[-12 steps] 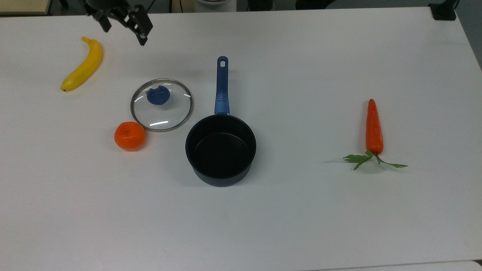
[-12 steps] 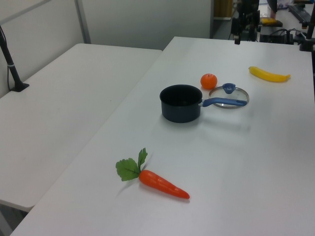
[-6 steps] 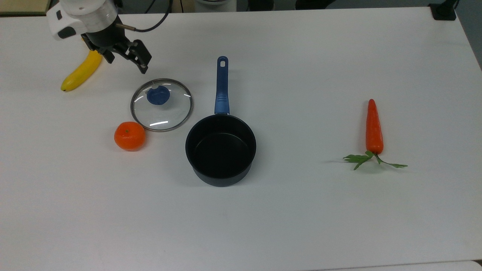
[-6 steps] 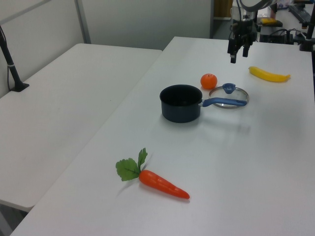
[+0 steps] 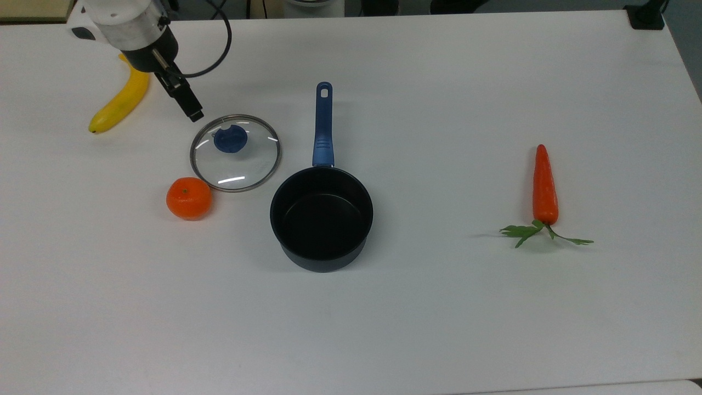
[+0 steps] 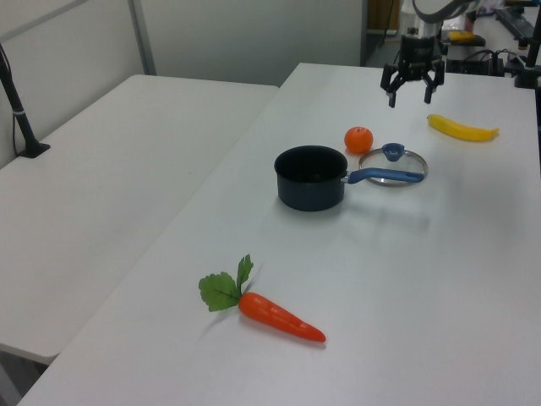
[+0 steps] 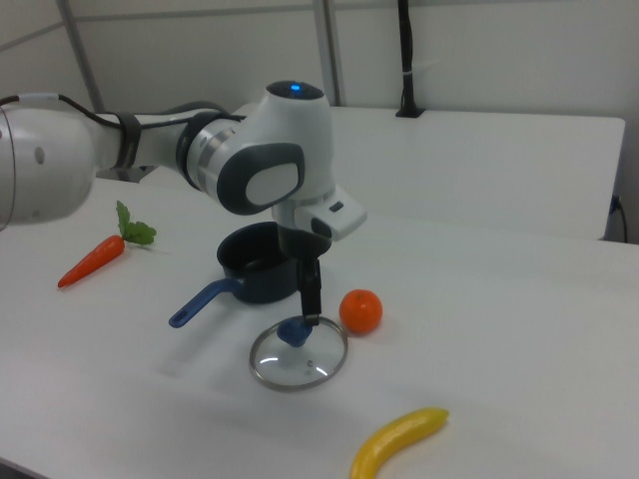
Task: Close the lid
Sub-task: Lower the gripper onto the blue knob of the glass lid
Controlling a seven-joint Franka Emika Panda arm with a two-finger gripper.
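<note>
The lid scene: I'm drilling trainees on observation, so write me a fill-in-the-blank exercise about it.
1. The lid lies flat on the ____, beside the pan.
2. The lid's knob is ____ in colour.
3. The hand has its fingers ____.
4. The pan holds ____.

Missing words: table; blue; open; nothing

No lettering, label, brand or number can be read on anything in these views.
</note>
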